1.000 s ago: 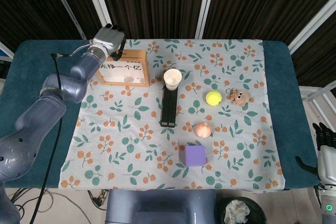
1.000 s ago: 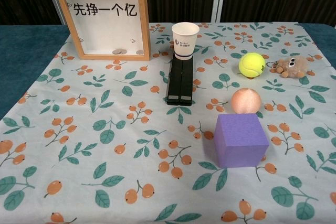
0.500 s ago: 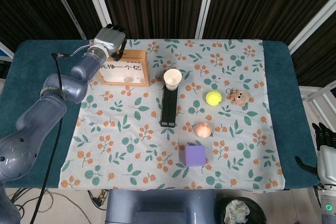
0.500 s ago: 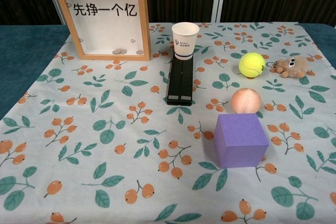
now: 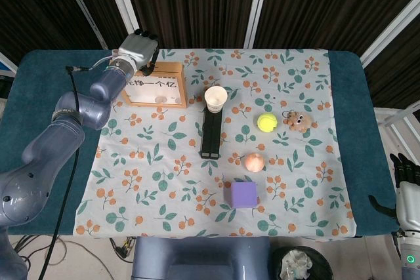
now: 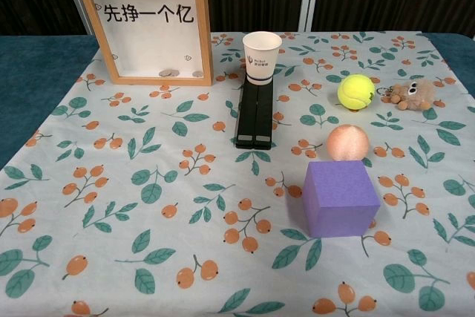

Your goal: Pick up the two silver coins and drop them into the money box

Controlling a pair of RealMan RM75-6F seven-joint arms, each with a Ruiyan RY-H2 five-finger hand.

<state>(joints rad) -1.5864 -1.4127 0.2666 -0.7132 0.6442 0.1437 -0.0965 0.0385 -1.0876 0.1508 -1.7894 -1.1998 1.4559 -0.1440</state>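
Left hand (image 5: 137,49) over the money box (image 5: 153,85), grip unreadable; coins (image 6: 170,73) lying inside below it, drop probably not done yet.

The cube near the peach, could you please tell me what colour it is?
The cube is purple, clearest in the chest view.

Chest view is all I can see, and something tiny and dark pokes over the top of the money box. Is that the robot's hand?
Observer: Yes. The head view shows the left hand over the top edge of the money box.
Operator: Is it holding a coin?
Observer: Can't tell. The head view shows only the back of that hand.
Operator: Where's the other hand?
Observer: The right hand is beyond the right edge of the table.
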